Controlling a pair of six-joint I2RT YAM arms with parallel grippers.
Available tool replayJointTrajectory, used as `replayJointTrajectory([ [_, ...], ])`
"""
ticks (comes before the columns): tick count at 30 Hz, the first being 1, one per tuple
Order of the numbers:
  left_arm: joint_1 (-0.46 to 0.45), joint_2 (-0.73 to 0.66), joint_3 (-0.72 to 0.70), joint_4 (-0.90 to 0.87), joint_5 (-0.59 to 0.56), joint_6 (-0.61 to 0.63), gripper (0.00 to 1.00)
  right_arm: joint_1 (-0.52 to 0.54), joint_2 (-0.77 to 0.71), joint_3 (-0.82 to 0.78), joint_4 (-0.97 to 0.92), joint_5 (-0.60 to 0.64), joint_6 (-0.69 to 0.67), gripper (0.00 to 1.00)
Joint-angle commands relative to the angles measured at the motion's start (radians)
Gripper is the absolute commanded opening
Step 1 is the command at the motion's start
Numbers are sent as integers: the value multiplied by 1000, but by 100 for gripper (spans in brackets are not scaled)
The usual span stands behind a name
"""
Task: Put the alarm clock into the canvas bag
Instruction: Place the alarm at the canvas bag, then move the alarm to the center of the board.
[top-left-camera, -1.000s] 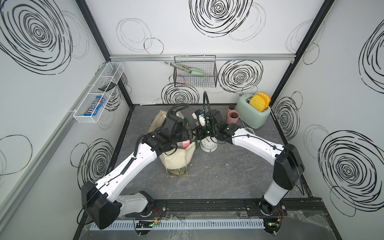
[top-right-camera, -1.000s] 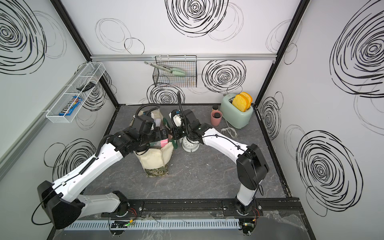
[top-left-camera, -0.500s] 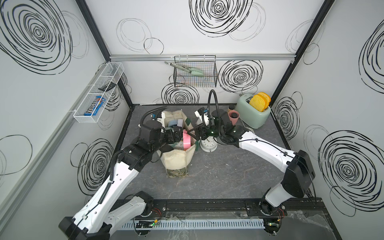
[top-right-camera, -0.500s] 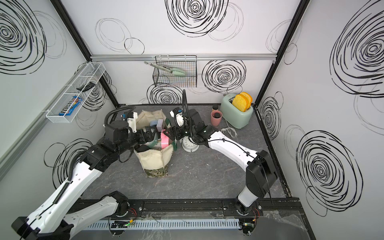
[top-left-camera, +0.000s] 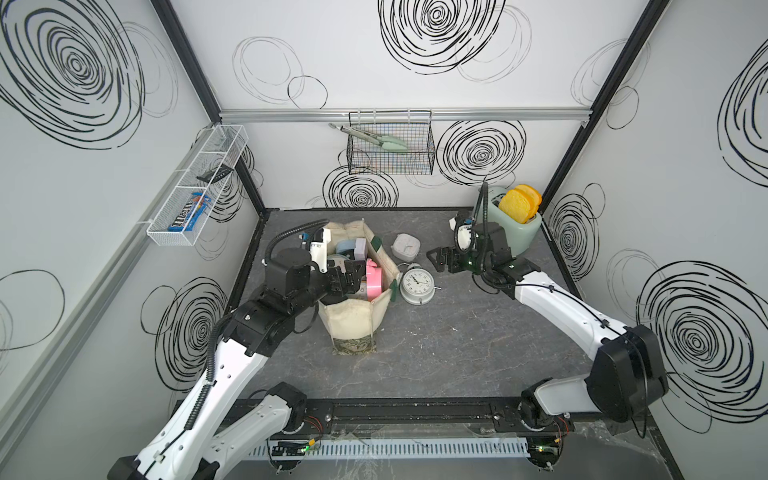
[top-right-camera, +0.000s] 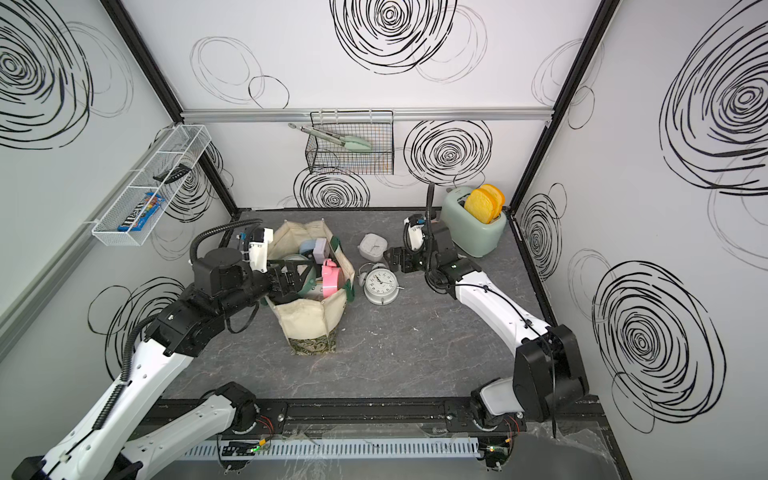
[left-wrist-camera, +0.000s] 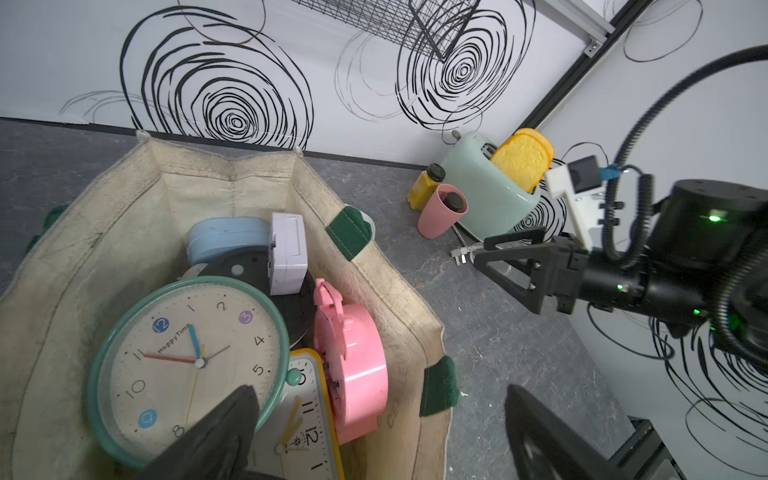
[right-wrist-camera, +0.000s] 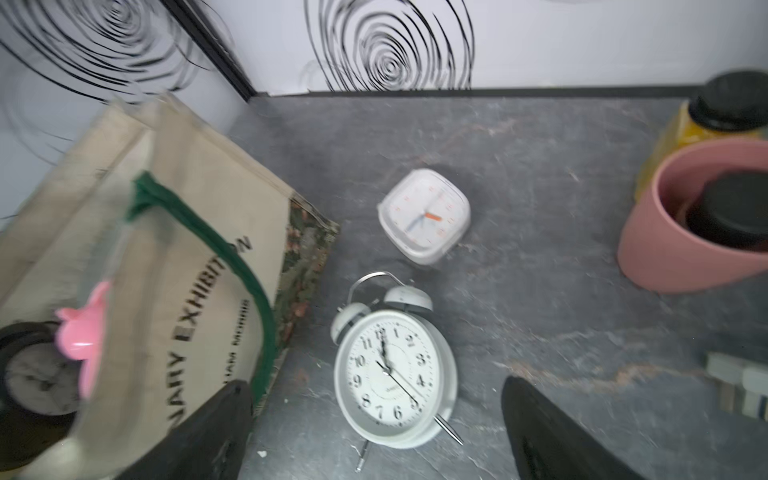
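Observation:
The cream canvas bag (top-left-camera: 353, 324) (top-right-camera: 307, 320) stands open at centre left, with green handles and several clocks inside, among them a pink one (left-wrist-camera: 353, 365) and a teal-rimmed one (left-wrist-camera: 187, 365). Right of the bag, a white twin-bell alarm clock (top-left-camera: 417, 283) (right-wrist-camera: 390, 374) lies face up on the grey table. A small square white clock (top-left-camera: 405, 246) (right-wrist-camera: 424, 216) sits just behind it. My left gripper (top-left-camera: 353, 278) (left-wrist-camera: 378, 390) hangs open over the bag's mouth, holding nothing. My right gripper (top-left-camera: 436, 259) (right-wrist-camera: 374, 382) is open and empty, above and right of the twin-bell clock.
A mint toaster (top-left-camera: 513, 220) with yellow toast stands at the back right. Beside it are a pink cup (left-wrist-camera: 440, 212) and a yellow bottle (left-wrist-camera: 424, 187). A wire basket (top-left-camera: 390, 149) hangs on the back wall, a white wire shelf (top-left-camera: 195, 187) on the left wall.
My right gripper has opened and drawn back to the right from the bag's rim. The left arm has pulled back to the left, its gripper still open over the bag.

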Motion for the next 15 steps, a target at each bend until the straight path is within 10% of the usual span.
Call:
replayJointTrajectory([
  [1, -10, -1, -9, 17, 9, 46, 96, 17, 82, 24, -8, 0, 6, 97],
  [15, -20, -23, -27, 23, 1, 34, 96, 120, 573, 430, -195, 232, 141, 98],
])
